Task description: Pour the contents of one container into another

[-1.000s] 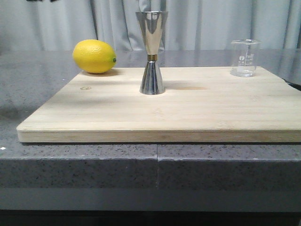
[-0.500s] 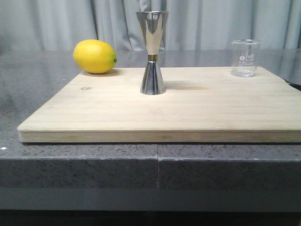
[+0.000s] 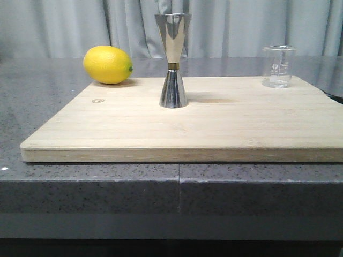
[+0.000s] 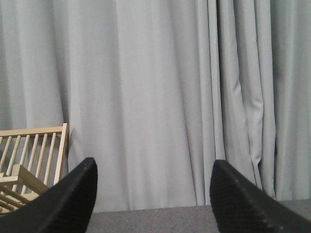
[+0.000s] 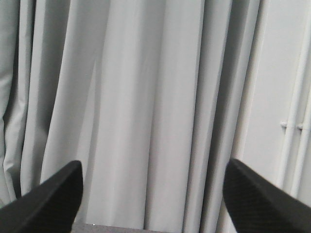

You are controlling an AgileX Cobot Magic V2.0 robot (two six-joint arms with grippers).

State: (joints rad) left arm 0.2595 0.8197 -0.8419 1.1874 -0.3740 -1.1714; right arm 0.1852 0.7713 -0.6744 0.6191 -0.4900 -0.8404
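Beaker (image 3: pixel 279 66) and jigger (image 3: pixel 173 60) stand apart, upright on the board (image 3: pixel 214 128), ready for pouring; the right gripper gapes wide, the left part open, both empty.

Staged kitchen-style test bench: speckled grey counter (image 3: pixel 107 187), wooden board (image 3: pixel 187 126), lemon (image 3: pixel 107 64), wooden rack (image 4: pixel 29 165), grey curtains (image 3: pixel 241 27) closing off the background.

Board (image 3: pixel 214 128): lemon (image 3: pixel 107 64) back-left, jigger (image 3: pixel 173 60) centre, beaker (image 3: pixel 278 66) back-right.
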